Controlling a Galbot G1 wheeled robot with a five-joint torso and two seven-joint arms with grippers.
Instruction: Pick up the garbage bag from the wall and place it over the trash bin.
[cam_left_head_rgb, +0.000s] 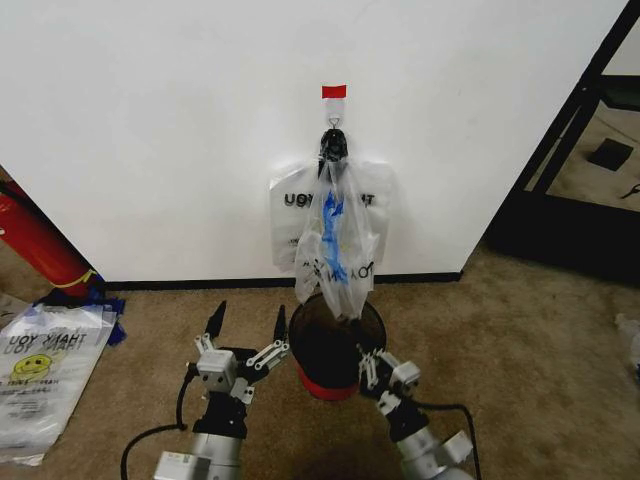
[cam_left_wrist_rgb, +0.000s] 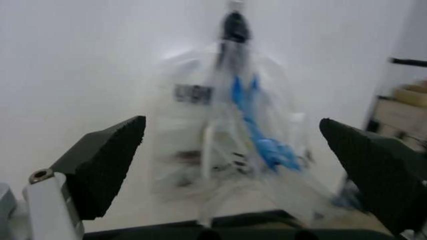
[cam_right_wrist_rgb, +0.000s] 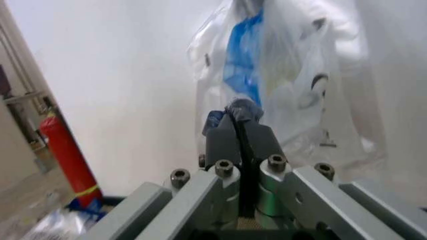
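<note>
While garbage bag hangs, left end effector gapes below-left.

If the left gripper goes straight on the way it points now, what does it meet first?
Probably the garbage bag hanging on the wall: it fills the gap between the open left gripper fingers. Depth is unclear.

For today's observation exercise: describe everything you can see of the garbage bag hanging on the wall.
The garbage bag is thin, translucent whitish plastic with black lettering and blue patches. It hangs crumpled from a black hook on the white wall, its bottom dangling at the trash bin rim. Neither gripper touches it.
</note>
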